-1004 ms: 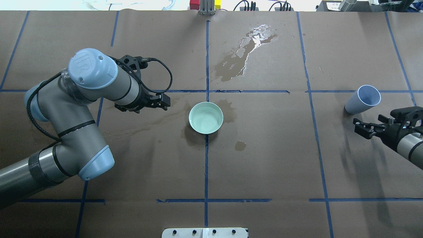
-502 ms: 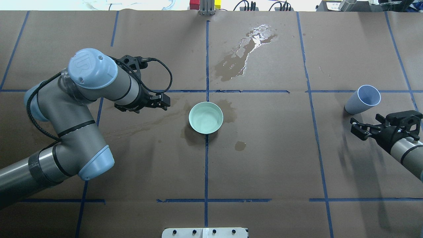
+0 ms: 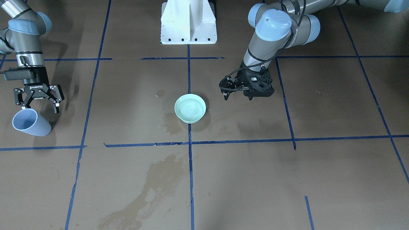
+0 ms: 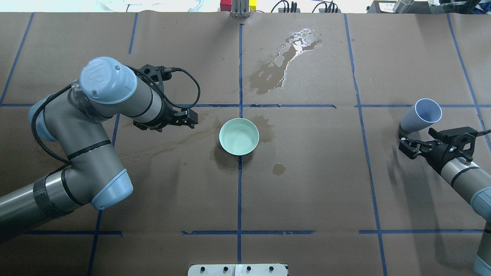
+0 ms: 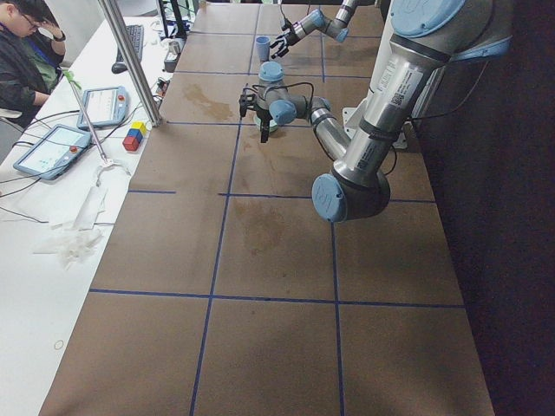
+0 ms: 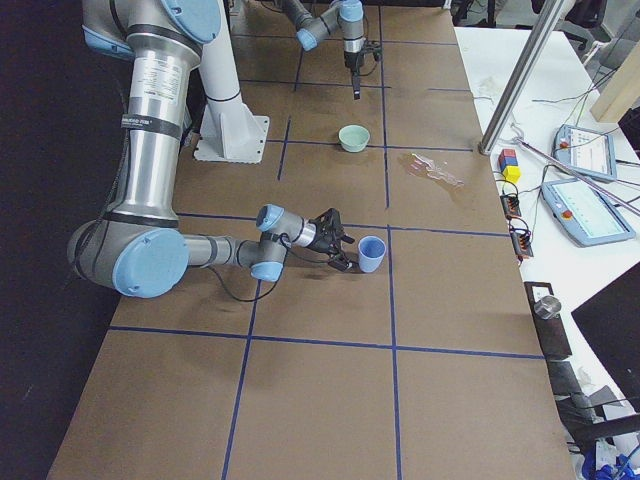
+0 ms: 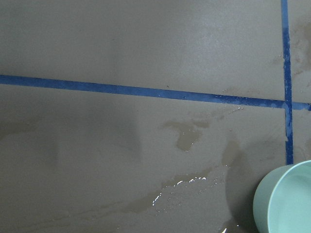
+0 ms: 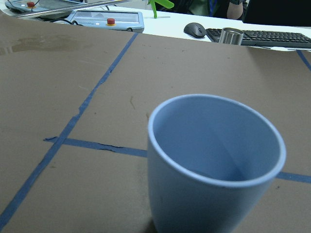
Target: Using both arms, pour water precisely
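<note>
Water point(image 4: 238, 138) sits in the mint-green bowl point(image 4: 239, 136) at the middle of the counter point(image 4: 307, 191); more lies spilled as a glinting puddle point(image 4: 285, 61) on the far side, with darker damp stains around the bowl. At the right end stands the pale blue cup point(image 4: 420, 115), upright; the right wrist view looks straight into it, and whether it holds any water is hard to tell. The right end effector point(image 3: 37, 99) has its fingers spread wide, just beside the cup and gripping nothing. The left end effector point(image 3: 227, 90) hovers near the bowl's left side, fingers wide open, empty. My judgement: with 2 vessels untouched by either arm, grasping and pouring are all left to do.
</note>
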